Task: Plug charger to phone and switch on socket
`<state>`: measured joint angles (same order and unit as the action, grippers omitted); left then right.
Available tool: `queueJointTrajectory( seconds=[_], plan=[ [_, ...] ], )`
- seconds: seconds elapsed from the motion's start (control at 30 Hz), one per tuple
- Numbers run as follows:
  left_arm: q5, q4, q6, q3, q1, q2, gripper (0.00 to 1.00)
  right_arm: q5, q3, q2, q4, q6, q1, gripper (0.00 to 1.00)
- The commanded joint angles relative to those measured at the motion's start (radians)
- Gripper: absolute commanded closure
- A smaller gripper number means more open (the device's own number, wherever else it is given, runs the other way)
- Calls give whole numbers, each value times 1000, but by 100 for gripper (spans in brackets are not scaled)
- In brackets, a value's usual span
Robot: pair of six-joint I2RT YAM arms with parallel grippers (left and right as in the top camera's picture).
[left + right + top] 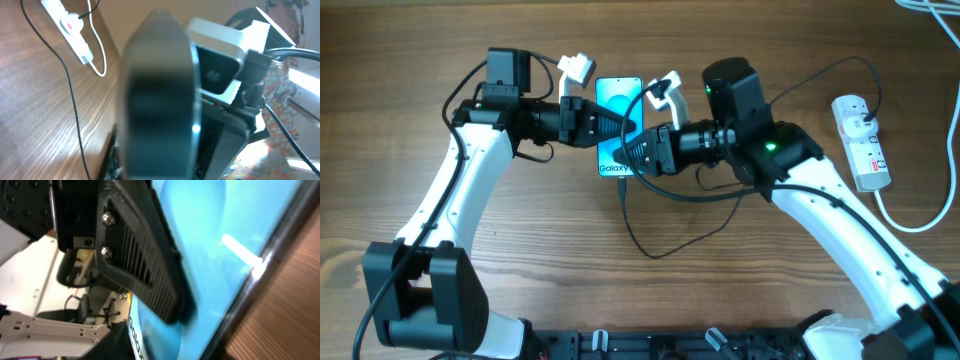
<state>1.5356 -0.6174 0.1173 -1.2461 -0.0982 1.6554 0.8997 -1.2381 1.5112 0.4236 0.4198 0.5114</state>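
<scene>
- Wood-grain table (545,235) fills the room's middle, brown and streaky, with everything else on or over it.
- Two white-and-black arms reach in from the near edge: the left arm (460,190) and the right arm (840,210) bend toward each other and meet near the middle of the far half.
- White socket (861,142) lies near the table's right side, well apart from both grippers, with a thick white cord (920,225) curling off its near end.
- Phone (618,95) sits between the two grippers, teal screen facing up, its "Galaxy" lettering at the nearer end. It hangs well above the wood.
- Thin black charger (650,252) runs from the socket, loops across the table, and comes up to the phone's near end; whether its tip is in the port is hidden.
- Left gripper (620,125) comes in from the left, its fingers pressed together on the phone's middle, pinching it.
- Right gripper (632,157) lies over the phone's lower part. Its wrist view shows one ribbed black finger (145,265) flat against the blue screen; I cannot tell whether it is spread or pinching anything.
</scene>
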Motion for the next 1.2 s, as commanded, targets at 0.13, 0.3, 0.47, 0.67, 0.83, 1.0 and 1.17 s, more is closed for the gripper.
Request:
queueJointTrajectory(
  seconds=[0.13, 0.3, 0.47, 0.67, 0.83, 1.0, 1.17],
  plan=[
    [41, 58, -2, 4, 0, -14, 96, 74, 8, 36, -36, 2, 2, 82],
    [7, 65, -3, 4, 0, -14, 96, 74, 8, 36, -54, 1, 1, 96],
    [-167, 64, -2, 4, 0, -14, 56, 67, 8, 36, -57, -1, 0, 96],
    [-295, 60, -1, 4, 0, -14, 11, 65, 8, 36, -13, -9, -59, 96],
    [-389, 48, -2, 4, 0, -14, 0, -1, 10, 37, 68, -55, -104, 96],
    [-483, 40, -1, 4, 7, -14, 0, -148, 35, 38, 124, -61, -113, 96],
    [-777, -20, 60, 4, 22, -14, 0, -237, 107, 53, 113, -61, -113, 96]
  ],
)
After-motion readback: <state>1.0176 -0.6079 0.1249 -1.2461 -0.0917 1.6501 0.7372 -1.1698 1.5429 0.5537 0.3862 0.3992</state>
